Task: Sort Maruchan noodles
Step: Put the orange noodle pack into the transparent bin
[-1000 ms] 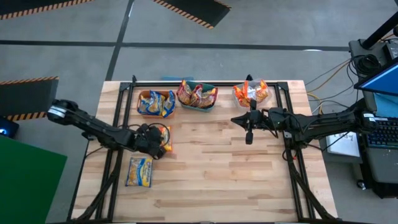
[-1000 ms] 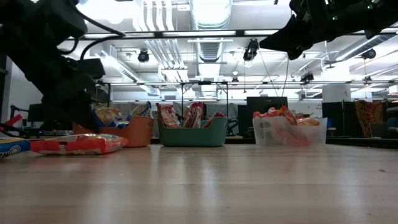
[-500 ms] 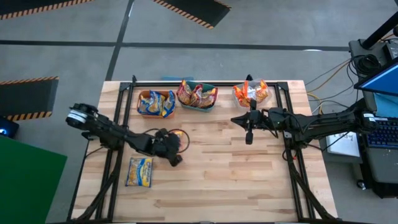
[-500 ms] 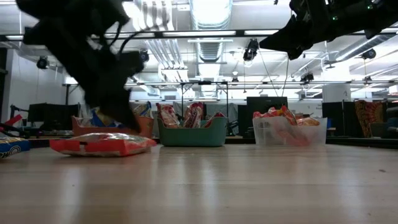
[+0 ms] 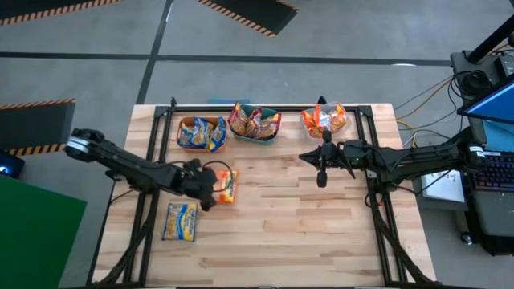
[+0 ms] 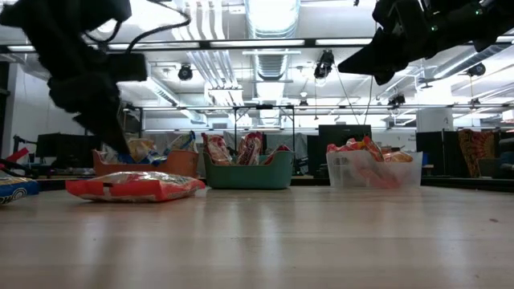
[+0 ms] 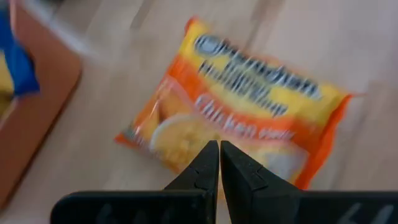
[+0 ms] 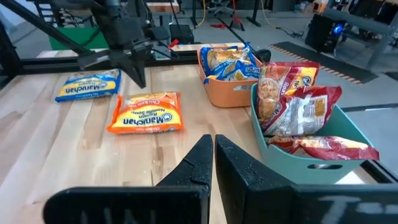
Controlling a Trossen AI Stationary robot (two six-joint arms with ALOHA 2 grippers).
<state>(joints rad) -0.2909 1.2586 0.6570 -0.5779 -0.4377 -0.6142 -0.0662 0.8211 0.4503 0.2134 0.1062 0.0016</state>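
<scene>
Noodle packets sit in several places on the wooden table (image 5: 273, 233), the largest thing in view. Along its far edge, from ten to one o'clock as seen from above, stand three bins in a row. The orange bin (image 5: 183, 138) at ten o'clock holds blue-and-yellow packets (image 5: 202, 131). The green bin (image 5: 269, 136) at twelve holds maroon-pink packets (image 5: 253, 122). The clear bin (image 5: 309, 128) at one o'clock holds orange-red packets (image 5: 325, 118).

Two packets lie flat on the bare wood. An orange packet (image 5: 227, 185) rests at nine o'clock from the table's middle. A blue-and-yellow packet (image 5: 180, 221) lies near it, at eight o'clock, apart from it.

The left gripper (image 5: 205, 198) hangs just beside the orange packet, on its nine o'clock side, fingers pressed together and holding nothing; its wrist camera looks down on that packet. The right gripper (image 5: 321, 177) hovers above the table near the clear bin, at about two o'clock from the middle, fingers likewise together and empty.
</scene>
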